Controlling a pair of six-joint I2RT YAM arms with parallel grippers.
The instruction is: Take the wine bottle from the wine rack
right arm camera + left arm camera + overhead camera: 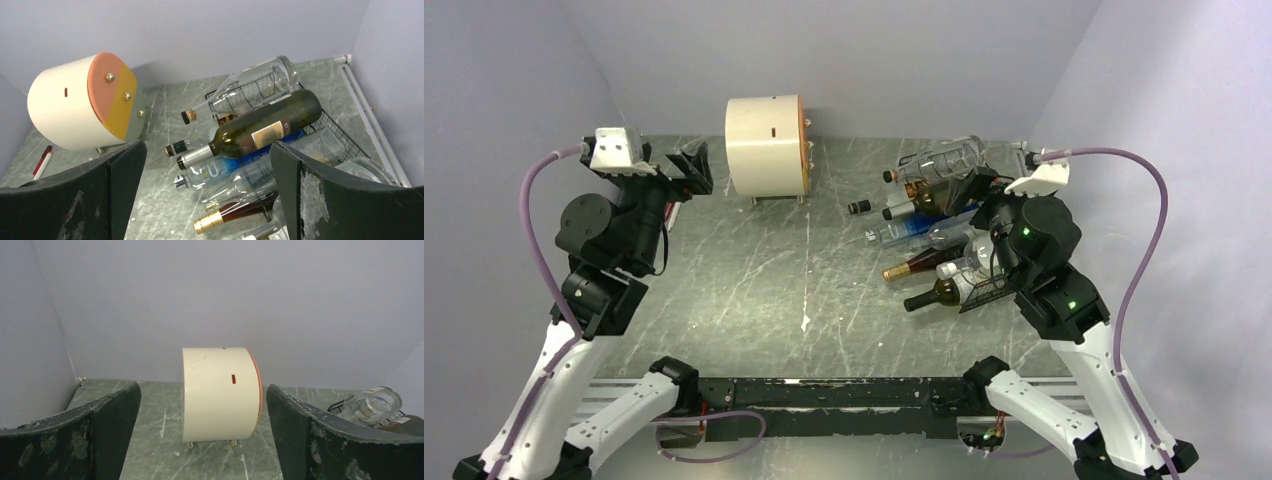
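The black wire-mesh wine rack (986, 291) stands at the right of the table and holds several bottles lying with their necks to the left. In the right wrist view a dark green wine bottle (260, 130) with a tan label lies across the rack (336, 134). A clear bottle (252, 86) lies above it, and a blue-tinted clear bottle (225, 171) and a gold-capped dark bottle (235, 212) lie below. My right gripper (206, 147) is open and empty, hovering over the rack (980, 205). My left gripper (692, 170) is open and empty, far left, facing the drum (202, 386).
A cream cylinder drum (764, 145) on small feet stands at the back centre, with an orange and yellow end face (112, 95). A red and white pen (42, 161) lies left of it. Grey walls close the table on the left, back and right.
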